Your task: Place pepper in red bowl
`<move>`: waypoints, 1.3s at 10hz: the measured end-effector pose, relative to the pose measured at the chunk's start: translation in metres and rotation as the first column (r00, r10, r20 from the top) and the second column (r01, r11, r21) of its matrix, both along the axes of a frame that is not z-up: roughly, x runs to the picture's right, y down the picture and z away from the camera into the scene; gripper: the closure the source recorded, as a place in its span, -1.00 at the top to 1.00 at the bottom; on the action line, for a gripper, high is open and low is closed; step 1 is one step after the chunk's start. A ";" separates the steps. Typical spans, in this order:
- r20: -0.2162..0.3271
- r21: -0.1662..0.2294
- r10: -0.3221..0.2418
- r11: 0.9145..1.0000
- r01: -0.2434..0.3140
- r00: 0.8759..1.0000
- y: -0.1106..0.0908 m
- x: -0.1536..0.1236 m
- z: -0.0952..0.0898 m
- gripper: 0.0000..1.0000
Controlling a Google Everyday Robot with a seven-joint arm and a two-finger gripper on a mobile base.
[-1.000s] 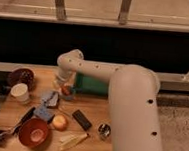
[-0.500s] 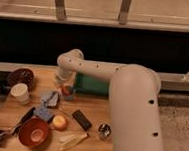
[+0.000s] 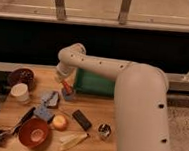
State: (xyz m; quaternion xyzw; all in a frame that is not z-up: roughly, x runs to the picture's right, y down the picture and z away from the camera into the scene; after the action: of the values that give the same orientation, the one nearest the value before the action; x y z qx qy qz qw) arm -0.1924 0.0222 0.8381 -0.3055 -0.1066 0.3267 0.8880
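My gripper (image 3: 65,85) hangs from the white arm over the back-left part of the wooden table (image 3: 97,110), pointing down. It is shut on the pepper (image 3: 66,89), a slim red-orange piece that shows at the fingertips just above a small blue-grey thing. The red bowl (image 3: 33,132) sits at the table's front left, well below and left of the gripper, and looks empty.
A dark maroon bowl (image 3: 21,76) and a white cup (image 3: 20,92) stand at far left. Blue packets (image 3: 46,105), a yellow-orange ball (image 3: 59,122), a black block (image 3: 82,120), pale-yellow pieces (image 3: 74,140) and a small metal cup (image 3: 103,130) lie around. A green bin (image 3: 95,83) stands behind.
The gripper's fingers have closed on the pepper. The arm has risen a little with it, and the things on the table stay where they were.
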 end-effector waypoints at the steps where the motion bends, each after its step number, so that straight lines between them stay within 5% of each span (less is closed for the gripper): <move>1: -0.005 0.010 0.015 1.000 -0.015 1.000 -0.004 0.011 -0.008 -1.00; 5: 0.086 -0.019 0.059 0.998 -0.057 0.995 -0.005 0.033 -0.038 -1.00; 11: 0.204 0.073 -0.011 0.997 -0.005 0.979 -0.040 0.006 -0.088 -1.00; 13: 0.247 0.065 -0.016 0.998 0.000 0.969 -0.043 -0.006 -0.097 -1.00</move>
State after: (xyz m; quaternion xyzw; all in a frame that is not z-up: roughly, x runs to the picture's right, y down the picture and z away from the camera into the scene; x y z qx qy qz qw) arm -0.1984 -0.0212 0.7416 -0.3156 -0.2257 0.2789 0.8784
